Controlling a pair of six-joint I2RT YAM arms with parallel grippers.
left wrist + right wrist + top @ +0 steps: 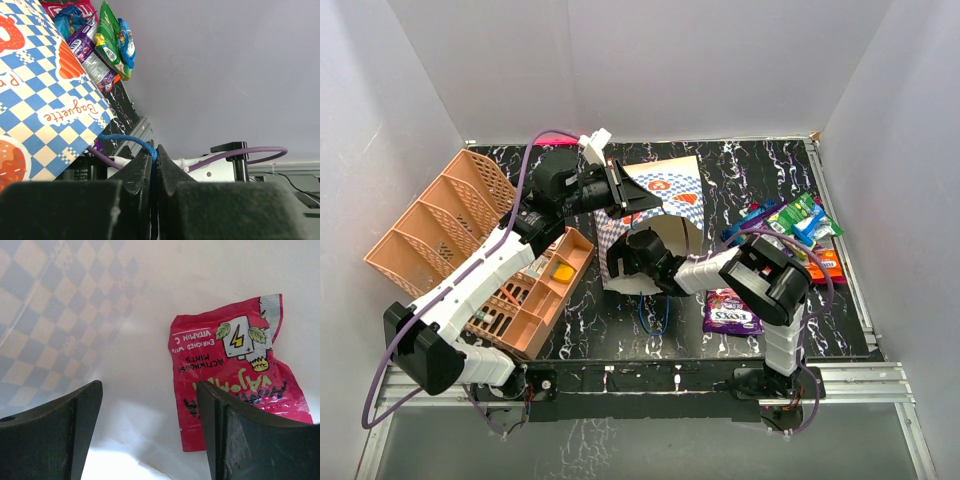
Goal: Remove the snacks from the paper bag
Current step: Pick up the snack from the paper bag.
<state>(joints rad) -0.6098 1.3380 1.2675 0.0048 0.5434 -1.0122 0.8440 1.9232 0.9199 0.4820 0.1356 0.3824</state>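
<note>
The paper bag point(672, 195) lies on its side mid-table, its mouth facing the near edge. My left gripper point(642, 204) is shut on the bag's blue cord handle point(125, 138) and holds the top up; the chequered wall point(45, 100) fills the left of its wrist view. My right gripper point(625, 258) is open inside the bag's mouth. In the right wrist view a magenta mint packet point(235, 365) lies on the white inner paper, beside and partly behind the right finger point(240, 435). Several snacks point(790, 235) lie on the table right of the bag, a purple one point(732, 312) nearest.
A peach latticed basket point(450, 235) stands at the left, with a compartment tray point(545, 290) holding small items. The second blue handle point(655, 315) trails toward the near edge. White walls close in the table on three sides.
</note>
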